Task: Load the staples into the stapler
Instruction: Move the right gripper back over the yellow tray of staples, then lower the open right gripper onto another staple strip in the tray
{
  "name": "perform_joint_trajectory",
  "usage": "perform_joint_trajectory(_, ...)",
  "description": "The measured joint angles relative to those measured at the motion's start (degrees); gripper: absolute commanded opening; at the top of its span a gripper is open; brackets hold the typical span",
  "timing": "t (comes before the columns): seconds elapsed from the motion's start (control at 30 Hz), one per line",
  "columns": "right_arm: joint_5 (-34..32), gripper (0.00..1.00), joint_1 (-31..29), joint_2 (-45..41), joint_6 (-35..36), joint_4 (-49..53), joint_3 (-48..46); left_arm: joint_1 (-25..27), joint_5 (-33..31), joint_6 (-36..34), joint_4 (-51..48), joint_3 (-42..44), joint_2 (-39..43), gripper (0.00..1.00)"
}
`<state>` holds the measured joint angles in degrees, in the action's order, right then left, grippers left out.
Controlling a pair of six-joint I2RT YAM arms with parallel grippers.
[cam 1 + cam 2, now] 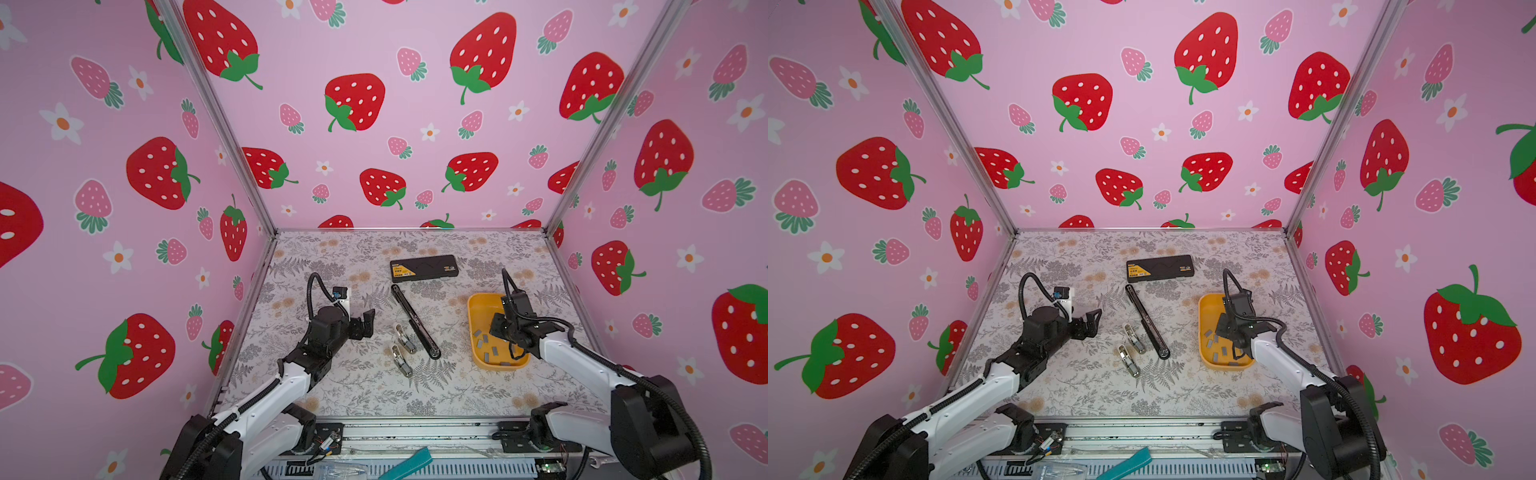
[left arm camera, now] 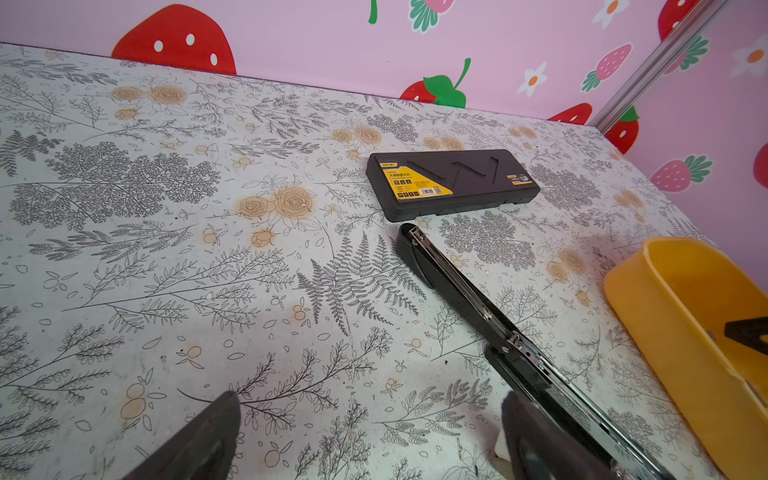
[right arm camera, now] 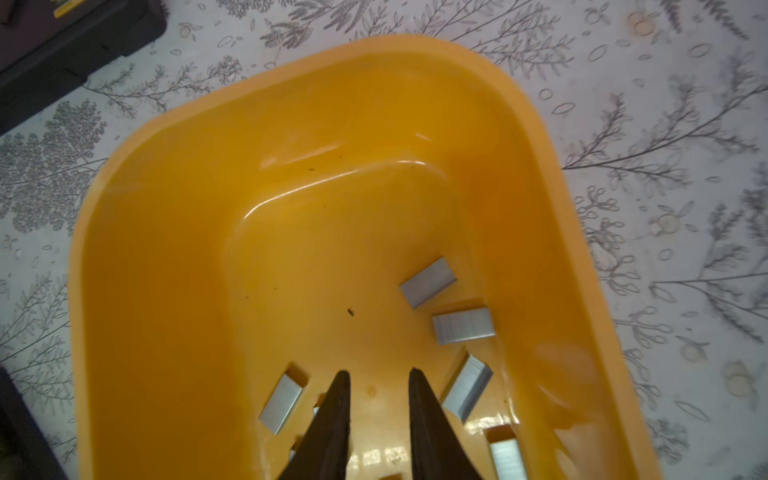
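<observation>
We see a black box (image 1: 424, 268) with a yellow label lying flat near the back of the floral-patterned table (image 1: 332, 395), and a yellow tray (image 1: 482, 307) toward the right side, well apart from it. Two small shiny metal pieces (image 1: 405, 337) lie close together near the middle, and strawberry-print pink walls (image 1: 415, 124) close the table in on three sides.

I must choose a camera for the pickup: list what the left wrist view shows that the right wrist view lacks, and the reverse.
Left wrist only: the black stapler laid open with its metal rail showing, and the left fingers spread wide, empty. Right wrist only: the staples lying inside the yellow tray, and the right fingers slightly apart with nothing between them. Both: the tray, the black box and the floral table.
</observation>
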<state>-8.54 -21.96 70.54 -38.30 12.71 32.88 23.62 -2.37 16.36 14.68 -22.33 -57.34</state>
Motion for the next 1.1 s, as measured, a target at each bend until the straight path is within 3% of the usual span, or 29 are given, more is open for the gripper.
perform_joint_trajectory(0.23, 5.03, 0.31, -1.16, 1.03, 0.83, -3.96, -0.81, 0.0, -0.13, -0.02, 0.0, 0.0, -0.11, 0.99)
perform_joint_trajectory(0.57, 4.02, 0.44, -6.29, 4.7, 0.83, -3.67, -0.66, 0.0, -0.15, -0.02, -0.48, -0.02, -1.22, 0.99)
perform_joint_trajectory(0.9, 0.37, 0.43, -9.68, 7.45, -0.57, -2.95, 0.74, 0.0, -0.07, 0.0, -0.76, -0.02, -0.74, 0.99)
perform_joint_trajectory(1.1, -3.41, 0.37, -10.69, 10.64, -0.92, -2.75, 2.32, 0.0, -0.04, 0.02, -0.79, -0.02, -0.57, 0.99)
